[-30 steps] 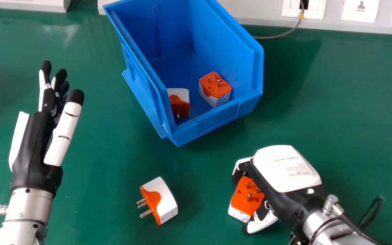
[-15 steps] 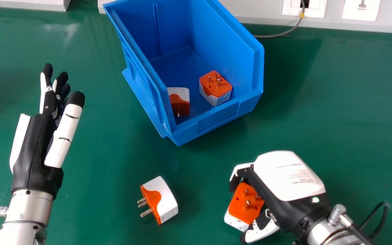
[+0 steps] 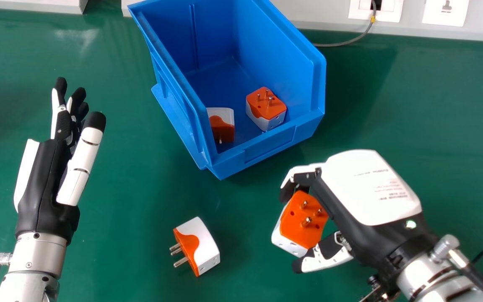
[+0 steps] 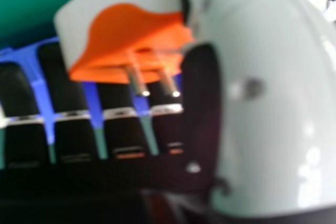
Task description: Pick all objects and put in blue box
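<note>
Between curled fingers (image 3: 302,172) and thumb (image 3: 325,260) of the right hand (image 3: 363,188), hold the orange-and-white adapter (image 3: 304,224) firmly pinched, apparently well off the counter (image 3: 128,201), then carry it over the near rim (image 3: 273,135) of the blue box (image 3: 268,146) and release low beside the two adapters (image 3: 266,105) inside. Leave the loose adapter (image 3: 197,247) for next, and the open left hand (image 3: 44,184) idle at the head view's left. Judge the route from the head view, the prongs (image 4: 138,83) side-on from the right hand view.

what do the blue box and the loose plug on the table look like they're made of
The box looks like semi-gloss molded plastic, judging by its ribbed walls. The plug seems smooth hard plastic, white and orange, with shiny pins, probably metal.
</note>
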`<action>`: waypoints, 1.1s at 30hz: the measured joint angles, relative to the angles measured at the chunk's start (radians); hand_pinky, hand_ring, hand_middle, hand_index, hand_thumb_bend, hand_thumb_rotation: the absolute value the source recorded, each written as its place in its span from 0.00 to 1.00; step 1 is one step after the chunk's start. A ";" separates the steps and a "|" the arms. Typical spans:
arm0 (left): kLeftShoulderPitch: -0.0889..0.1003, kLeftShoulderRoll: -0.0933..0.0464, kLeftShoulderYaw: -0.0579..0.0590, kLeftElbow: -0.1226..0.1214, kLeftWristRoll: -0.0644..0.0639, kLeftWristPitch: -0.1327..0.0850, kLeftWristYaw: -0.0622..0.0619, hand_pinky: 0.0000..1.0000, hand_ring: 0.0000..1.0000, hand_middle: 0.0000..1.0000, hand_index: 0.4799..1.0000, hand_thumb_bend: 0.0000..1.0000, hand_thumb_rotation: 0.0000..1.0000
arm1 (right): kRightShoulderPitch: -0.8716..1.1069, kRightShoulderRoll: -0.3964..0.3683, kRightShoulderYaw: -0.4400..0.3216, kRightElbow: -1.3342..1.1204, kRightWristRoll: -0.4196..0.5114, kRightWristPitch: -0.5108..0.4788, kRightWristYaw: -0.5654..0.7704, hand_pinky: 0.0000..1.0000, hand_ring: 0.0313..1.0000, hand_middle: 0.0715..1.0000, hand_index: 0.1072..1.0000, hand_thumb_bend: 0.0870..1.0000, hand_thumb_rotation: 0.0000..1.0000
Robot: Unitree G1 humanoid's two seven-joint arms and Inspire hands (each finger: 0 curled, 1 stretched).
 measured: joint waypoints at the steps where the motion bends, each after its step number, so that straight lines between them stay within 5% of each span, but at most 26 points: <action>1: -0.001 0.000 0.000 0.003 0.000 -0.002 -0.001 1.00 1.00 1.00 1.00 0.57 0.85 | 0.000 0.003 -0.007 -0.017 0.004 0.000 0.009 0.33 0.40 0.47 0.48 0.44 0.00; 14: -0.009 0.001 -0.004 0.017 -0.002 -0.013 -0.023 1.00 1.00 1.00 1.00 0.58 0.86 | -0.079 0.046 -0.099 -0.098 0.046 -0.002 0.063 0.33 0.41 0.49 0.49 0.44 0.00; 26: -0.017 0.000 -0.005 0.032 0.002 -0.031 -0.011 1.00 1.00 1.00 1.00 0.59 0.86 | -0.271 0.079 -0.128 -0.076 0.051 0.000 0.111 0.32 0.41 0.49 0.50 0.44 0.00; 33: -0.036 0.002 -0.007 0.062 0.007 -0.045 -0.001 1.00 1.00 1.00 1.00 0.60 0.86 | -0.466 0.123 -0.091 0.163 0.037 -0.001 0.062 0.31 0.40 0.49 0.51 0.44 0.00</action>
